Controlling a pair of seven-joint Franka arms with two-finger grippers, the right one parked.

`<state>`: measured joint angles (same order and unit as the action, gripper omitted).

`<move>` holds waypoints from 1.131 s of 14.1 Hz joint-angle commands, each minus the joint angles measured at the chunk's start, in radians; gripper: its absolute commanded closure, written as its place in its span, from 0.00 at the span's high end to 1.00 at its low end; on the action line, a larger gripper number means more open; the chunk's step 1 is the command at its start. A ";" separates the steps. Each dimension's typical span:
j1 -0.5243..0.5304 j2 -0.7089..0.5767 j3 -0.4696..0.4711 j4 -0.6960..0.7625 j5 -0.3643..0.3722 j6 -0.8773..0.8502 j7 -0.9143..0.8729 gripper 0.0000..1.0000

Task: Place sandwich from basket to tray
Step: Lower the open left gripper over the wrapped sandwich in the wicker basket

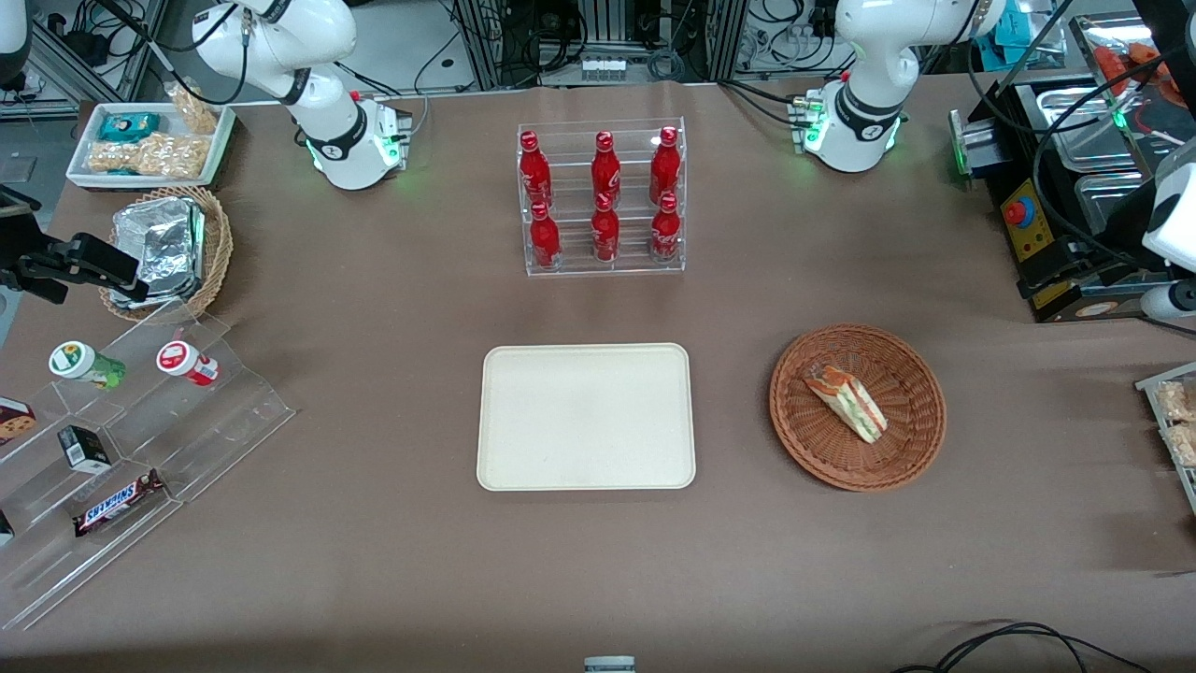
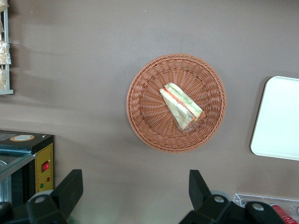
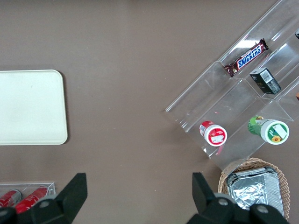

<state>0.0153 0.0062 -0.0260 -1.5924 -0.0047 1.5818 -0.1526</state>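
Wicker basket (image 2: pixel 176 103): one sandwich (image 2: pixel 182 106); one tray (image 1: pixel 586 416); gripper (image 2: pixel 135 186) spread above.

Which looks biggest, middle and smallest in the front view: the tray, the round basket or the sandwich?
1. Tray
2. Basket
3. Sandwich, lying in the basket

The gripper hangs open above the table beside the basket.

Basket (image 1: pixel 911 449): reddish-brown weave. Sandwich (image 1: pixel 847 401): pale bread, red/green layers. Tray (image 1: pixel 586 416): plain cream. Desk (image 1: pixel 374 561): matte brown. End effector (image 2: pixel 133 191), above the desk near the basket: black fingers, spread wide. Bottles (image 1: pixel 605 194): red, white lettering.
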 commanded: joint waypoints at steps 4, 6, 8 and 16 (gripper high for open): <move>-0.003 0.012 -0.005 0.015 -0.008 -0.022 0.001 1.00; -0.002 0.017 -0.006 0.025 -0.006 -0.025 0.010 1.00; -0.003 0.026 -0.008 0.020 -0.001 -0.026 0.010 1.00; -0.005 0.158 -0.074 -0.044 0.005 -0.046 -0.008 1.00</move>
<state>0.0133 0.0920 -0.0746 -1.6432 -0.0045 1.5359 -0.1523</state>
